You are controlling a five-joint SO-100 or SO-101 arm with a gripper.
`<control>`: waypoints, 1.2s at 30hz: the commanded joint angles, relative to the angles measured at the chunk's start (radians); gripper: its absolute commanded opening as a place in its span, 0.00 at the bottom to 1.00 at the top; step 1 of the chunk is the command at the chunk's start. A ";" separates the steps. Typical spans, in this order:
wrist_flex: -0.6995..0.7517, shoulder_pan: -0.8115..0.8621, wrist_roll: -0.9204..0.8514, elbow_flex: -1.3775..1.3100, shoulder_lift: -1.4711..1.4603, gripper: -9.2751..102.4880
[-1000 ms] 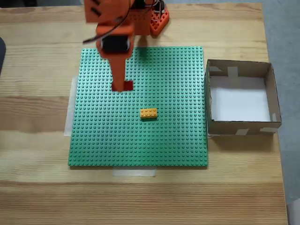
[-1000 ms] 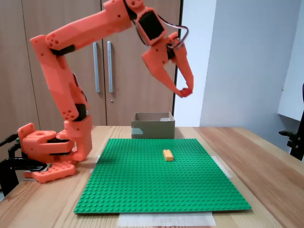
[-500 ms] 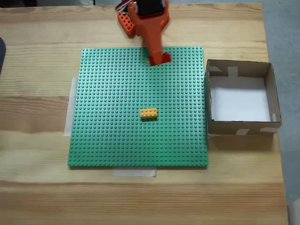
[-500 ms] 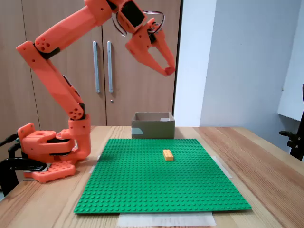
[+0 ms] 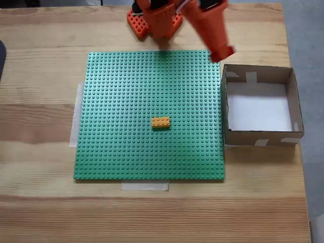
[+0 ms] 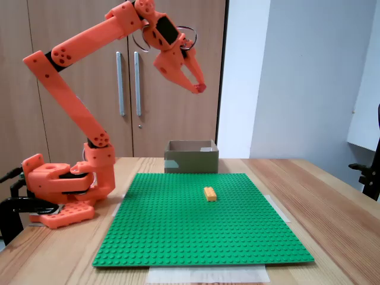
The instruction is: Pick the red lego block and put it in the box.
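Since the earlier frames the arm has swung across the green plate point(image 5: 152, 111) toward the box point(image 5: 259, 139), and the gripper point(image 5: 223, 53) is now just beside the box's near corner in the top-down fixed view, not yet over the white bottom. The jaws are closed on the red brick point(image 5: 228, 51), which shows as a small dark red piece at the tips; in the side fixed view it is held high above the table point(image 6: 199, 88). The orange brick point(image 5: 160, 122) lies untouched in the middle of the plate. I judge that the pick is done and the carry is almost finished. The arm should go a little further over the box, lower down, and then open.
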 commanded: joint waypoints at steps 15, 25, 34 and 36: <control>-0.025 -0.187 0.087 -0.060 -0.167 0.07; 0.012 -0.204 0.130 -0.204 -0.337 0.07; 0.014 -0.202 0.143 -0.288 -0.465 0.07; 0.006 -0.202 0.147 -0.299 -0.492 0.07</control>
